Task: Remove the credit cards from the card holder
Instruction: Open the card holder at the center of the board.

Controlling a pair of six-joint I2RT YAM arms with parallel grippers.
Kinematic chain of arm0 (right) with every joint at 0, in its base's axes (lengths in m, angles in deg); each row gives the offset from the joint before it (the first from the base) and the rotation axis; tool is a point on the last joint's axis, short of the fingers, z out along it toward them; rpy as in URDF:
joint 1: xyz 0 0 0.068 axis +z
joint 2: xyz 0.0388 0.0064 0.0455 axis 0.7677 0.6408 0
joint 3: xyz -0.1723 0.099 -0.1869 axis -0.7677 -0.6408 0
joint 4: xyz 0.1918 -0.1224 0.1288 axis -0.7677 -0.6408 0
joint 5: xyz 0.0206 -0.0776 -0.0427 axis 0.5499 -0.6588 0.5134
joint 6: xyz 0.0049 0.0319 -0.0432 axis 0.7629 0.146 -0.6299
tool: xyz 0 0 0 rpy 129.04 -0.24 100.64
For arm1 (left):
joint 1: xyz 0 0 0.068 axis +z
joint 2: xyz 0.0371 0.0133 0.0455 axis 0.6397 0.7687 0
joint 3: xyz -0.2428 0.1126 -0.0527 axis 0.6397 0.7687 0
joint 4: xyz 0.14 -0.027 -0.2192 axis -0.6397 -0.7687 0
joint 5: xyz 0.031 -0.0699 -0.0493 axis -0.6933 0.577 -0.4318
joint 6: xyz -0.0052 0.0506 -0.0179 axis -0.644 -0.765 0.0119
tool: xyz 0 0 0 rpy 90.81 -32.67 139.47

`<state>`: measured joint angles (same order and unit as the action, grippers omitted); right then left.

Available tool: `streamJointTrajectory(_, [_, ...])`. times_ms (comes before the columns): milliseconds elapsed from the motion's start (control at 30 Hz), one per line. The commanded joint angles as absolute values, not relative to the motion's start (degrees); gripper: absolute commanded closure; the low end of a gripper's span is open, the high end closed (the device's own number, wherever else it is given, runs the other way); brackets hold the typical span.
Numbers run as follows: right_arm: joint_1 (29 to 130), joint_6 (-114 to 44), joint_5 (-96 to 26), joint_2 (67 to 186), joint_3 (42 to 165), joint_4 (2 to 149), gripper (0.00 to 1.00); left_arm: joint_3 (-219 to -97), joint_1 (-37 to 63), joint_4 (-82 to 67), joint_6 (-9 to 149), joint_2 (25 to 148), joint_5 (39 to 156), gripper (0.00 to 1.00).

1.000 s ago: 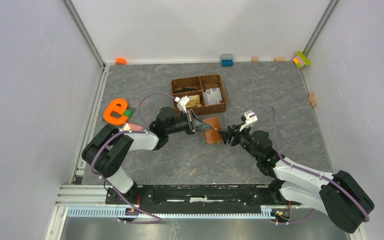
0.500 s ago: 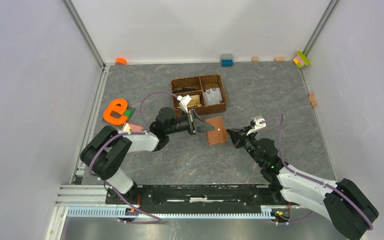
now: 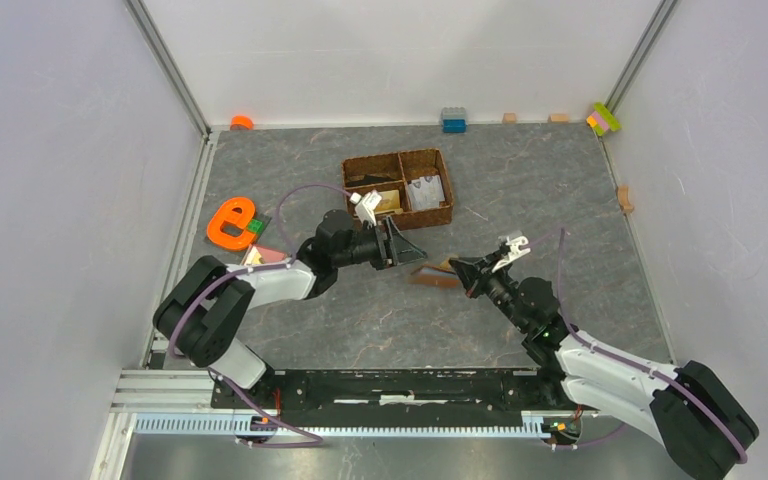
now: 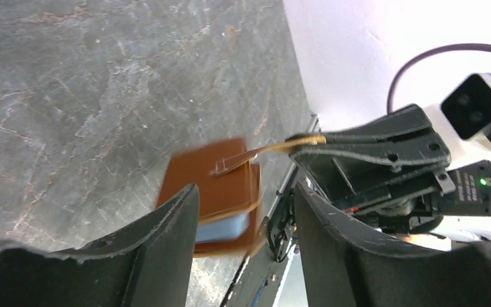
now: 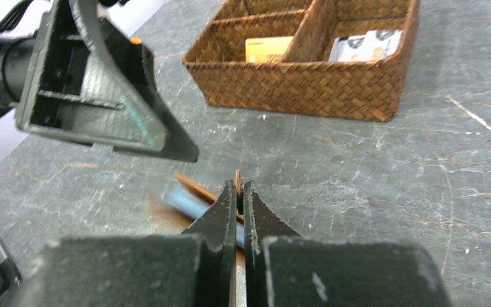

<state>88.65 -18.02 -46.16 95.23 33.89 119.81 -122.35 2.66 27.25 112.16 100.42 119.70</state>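
Robotics lab cell: plain white panel walls (image 3: 60, 200) enclose the grey stone-patterned tabletop (image 3: 540, 190) around left gripper (image 3: 420, 252) and right gripper (image 3: 457, 266); ribbed aluminium rail (image 3: 360, 426) along the front edge.

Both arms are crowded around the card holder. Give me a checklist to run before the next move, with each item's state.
1. Right gripper shut on the card holder by its thin lifted edge: ok.
2. Left gripper open, not gripping the card holder: ok.
3. Card holder parted, pale blue inside showing: ok.
4. Cards remaining in its pockets: cannot tell.
5. Woven basket holds a gold card and pale cards in separate compartments: ok.
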Motion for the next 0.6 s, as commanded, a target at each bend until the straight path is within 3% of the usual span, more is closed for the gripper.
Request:
streamJointTrajectory(0, [88.7,-19.5,-43.0,96.8,35.7,121.1,1.0,-127.0,2.5,19.2,108.8,103.0,117.3,0.36])
streamJointTrajectory(367, [88.6,-21.0,-41.6,97.5,37.6,117.8,1.0,-129.0,2.3,12.9,103.5,101.4,114.9,0.37])
streamJointTrajectory(567, [88.6,-21.2,-43.0,95.1,38.5,113.9,1.0,-131.2,0.1,7.6,92.4,98.1,112.9,0.38])
